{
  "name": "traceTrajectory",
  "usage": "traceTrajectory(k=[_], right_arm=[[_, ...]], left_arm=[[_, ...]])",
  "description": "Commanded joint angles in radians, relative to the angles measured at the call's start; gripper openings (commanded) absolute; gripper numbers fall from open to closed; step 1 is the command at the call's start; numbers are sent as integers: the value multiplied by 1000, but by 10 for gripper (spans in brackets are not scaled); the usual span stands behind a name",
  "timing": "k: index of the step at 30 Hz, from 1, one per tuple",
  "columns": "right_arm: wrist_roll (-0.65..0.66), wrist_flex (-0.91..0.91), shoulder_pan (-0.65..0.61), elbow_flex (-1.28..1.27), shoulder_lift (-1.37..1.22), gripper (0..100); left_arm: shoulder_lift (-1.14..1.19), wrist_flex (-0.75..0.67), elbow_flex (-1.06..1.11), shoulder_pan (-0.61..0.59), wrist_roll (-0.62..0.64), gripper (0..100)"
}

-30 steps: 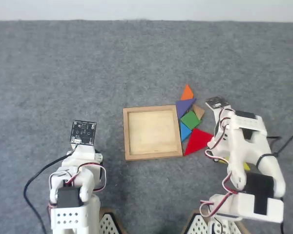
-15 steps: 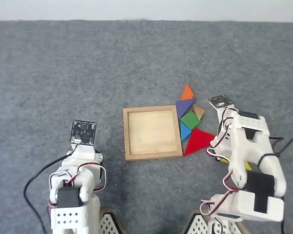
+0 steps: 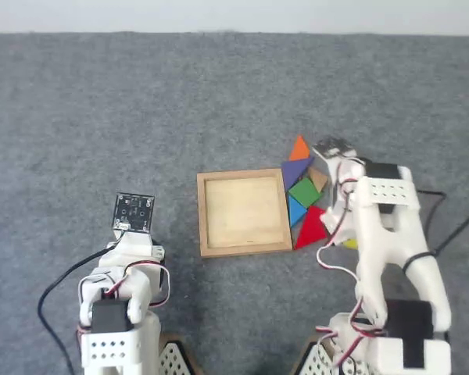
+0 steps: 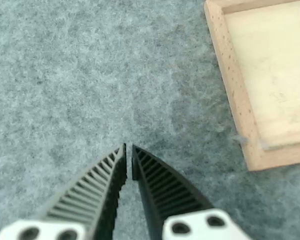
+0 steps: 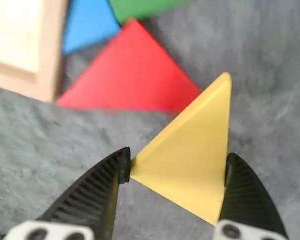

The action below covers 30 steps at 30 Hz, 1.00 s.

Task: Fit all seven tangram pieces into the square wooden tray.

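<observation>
Plainly the square wooden tray holds nothing yet: its pale floor is bare, and it lies flat on the grey, felt-like tabletop between the two arms. The coloured tangram pieces sit in a tight cluster just beside the tray's edge nearest the right arm. They are an orange triangle farthest out, then a purple piece, a green square with a tan wooden piece next to it, a blue triangle against the tray rim and a large red triangle.

The yellow triangle is held at the red triangle's corner, on the side away from the tray. The right hand is spread wide around it, one fingertip at a corner and the other along the opposite edge. That straddle suits a flat piece, since closing across its width pinches it. The piece looks to be clamped and lifted off the tabletop. Being the outermost piece, it was likely the easiest to take without disturbing the others.

The left hand is clenched on nothing, low over bare tabletop near a tray corner, apart from the rim. It looks parked out of the way.
</observation>
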<state>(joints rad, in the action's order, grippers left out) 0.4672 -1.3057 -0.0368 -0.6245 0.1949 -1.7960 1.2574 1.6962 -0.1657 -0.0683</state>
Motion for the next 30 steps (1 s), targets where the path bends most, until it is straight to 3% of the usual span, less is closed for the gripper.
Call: traceTrajectory(k=[1,12,17,30], right_arm=[[31,-15,-102,135,47,221],[49,-71,-406,508,-260,221],[132,-53,-533,617,-372,221],[425,62,-604,664,-567,221]], left_arm=[[-20,3,-12,3,-2,21],[-20,3,-12,3,-2,21],[-20,3,-12,3,-2,21],[-20,3,-12,3,-2,21]])
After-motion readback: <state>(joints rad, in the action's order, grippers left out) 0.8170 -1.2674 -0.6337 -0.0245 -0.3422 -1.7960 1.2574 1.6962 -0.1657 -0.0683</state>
